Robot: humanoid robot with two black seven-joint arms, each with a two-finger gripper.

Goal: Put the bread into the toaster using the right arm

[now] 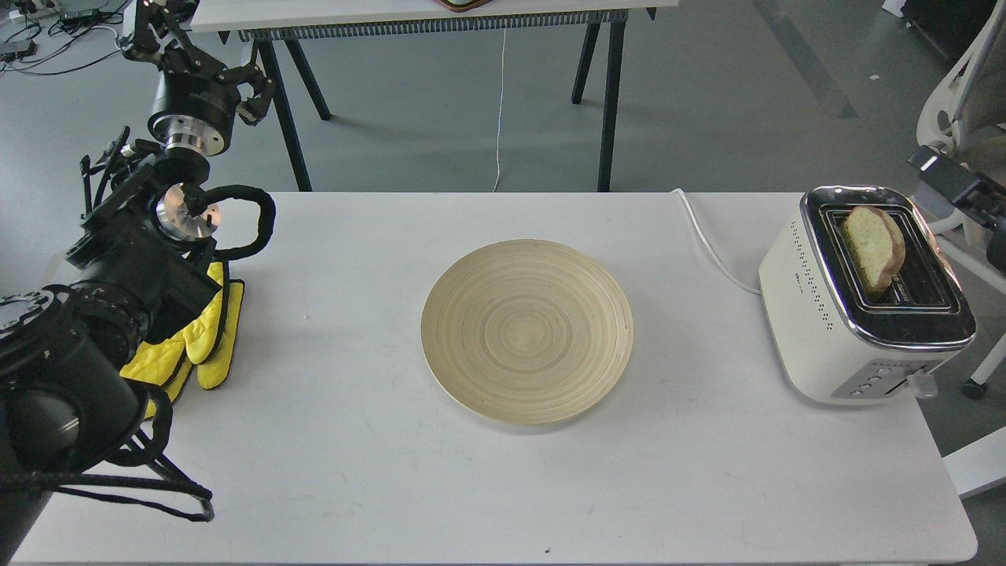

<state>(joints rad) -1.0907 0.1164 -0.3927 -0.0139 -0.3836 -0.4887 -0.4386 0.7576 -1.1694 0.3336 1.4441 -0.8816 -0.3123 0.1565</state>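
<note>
The bread (873, 247) stands on edge in the left slot of the cream-white toaster (817, 314), at the table's right end. Its rounded top sticks out above the chrome top. My right gripper (955, 185) is at the right edge of the view, above and to the right of the toaster. It is clear of the bread, empty, and looks open; it is partly cut off by the frame. My left gripper (196, 59) is raised at the far left, beyond the table's back edge, open and empty.
A round wooden plate (526, 330) lies in the middle of the white table (471, 487). Yellow gloves (200, 346) lie at the left under my left arm. The toaster's white cord (711, 244) runs to the back edge. A white chair (963, 102) stands at the right.
</note>
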